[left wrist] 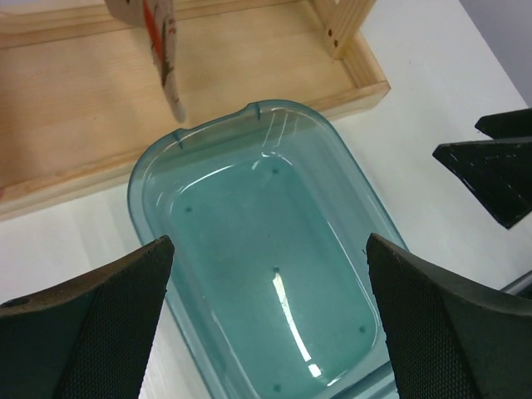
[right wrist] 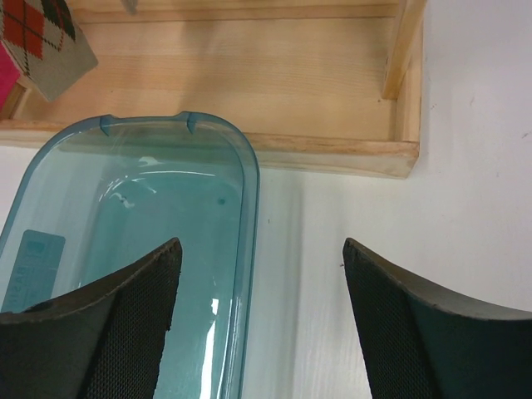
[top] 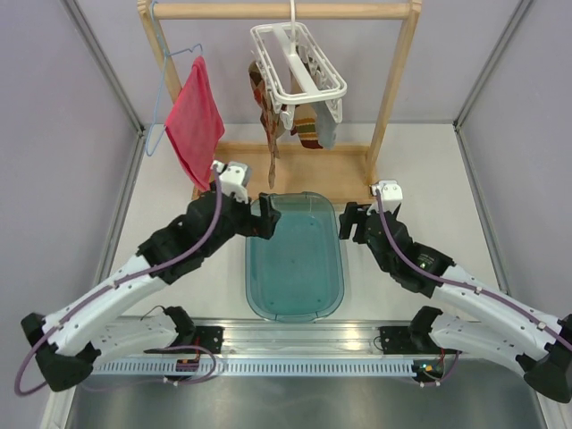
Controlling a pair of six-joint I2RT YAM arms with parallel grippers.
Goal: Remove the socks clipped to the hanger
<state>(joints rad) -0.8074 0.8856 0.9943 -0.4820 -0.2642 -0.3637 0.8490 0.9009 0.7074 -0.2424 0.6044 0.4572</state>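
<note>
L hand [left wrist: 268,243]: fingers wide apart, gripping nothing; hovers over far-left corner of tub, aimed twd rack. Also seen from above [top: 267,213].
R hand [right wrist: 262,243]: fingers apart too, gripping nothing; sits over tub's far-right rim & bare counter beside it. From above [top: 350,222] it faces L hand across the tub.
tub [top: 295,268]: clear teal plastic, rounded corners, on the counter btwn the 2 hands, just in front of rack base.
counter [top: 420,179]: white, carries tub & rack.
hanger [top: 299,63]: white plastic rect. frame w/ hook, hung on rack's top bar, tilted, approx. mid-bar.
socks [top: 308,125]: clipped under the hanger. One long argyle sock dangles on the left side, down twd rack base; striped brown/red & grey ones bunched under the frame's right part. All behind the tub, well apart from both hands.
sock ends, wrist views: one tip shows top of L view [left wrist: 164,58]; an argyle end shows top-left of R view [right wrist: 46,41].
rack [top: 395,89]: pale wood posts, top bar, tray-like base.
cloth [top: 195,116]: red-pink, on thin blue wire hanger [top: 161,85], left end of bar.
</note>
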